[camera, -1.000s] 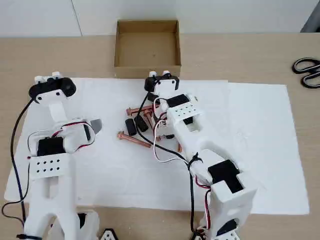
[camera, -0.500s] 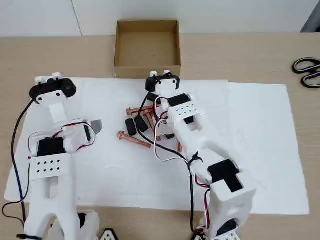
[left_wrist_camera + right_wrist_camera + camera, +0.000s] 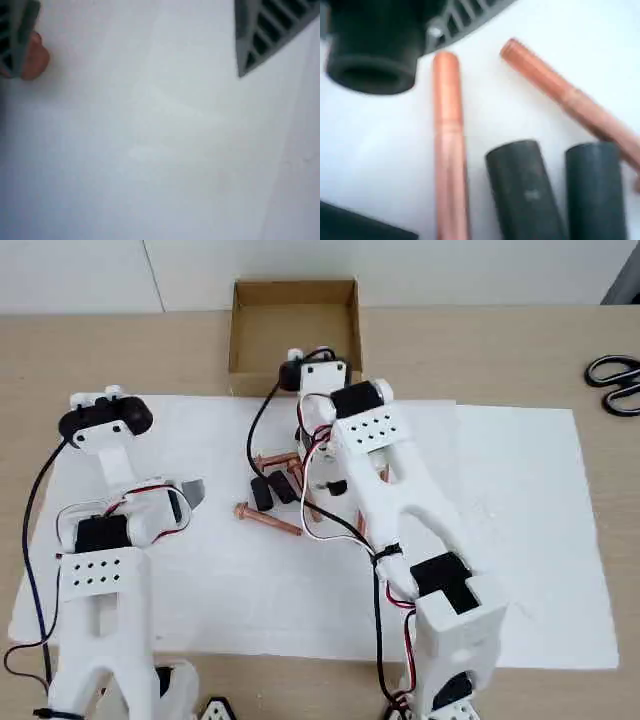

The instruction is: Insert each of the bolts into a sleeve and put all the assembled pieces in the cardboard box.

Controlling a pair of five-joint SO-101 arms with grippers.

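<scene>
Right claw (image 3: 385, 35) pinches black sleeve (image 3: 367, 65) above loose bolts (image 3: 449, 150) on paper (image 3: 520, 540), likely lining up insertion. Left claw (image 3: 190, 492) spread beside lone bolt (image 3: 268, 519), ready to grab. Box (image 3: 294, 380) beyond pile, waiting.

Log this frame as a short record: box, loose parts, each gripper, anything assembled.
box: cardboard box at the far side of the table, nothing visible inside
loose parts: bolts and sleeves lying on white paper
left gripper: open, over the paper, a bolt end beside it
right gripper: shut on one sleeve, above the loose parts
assembled pieces: none visible
other: scissors at the table's edge
</scene>
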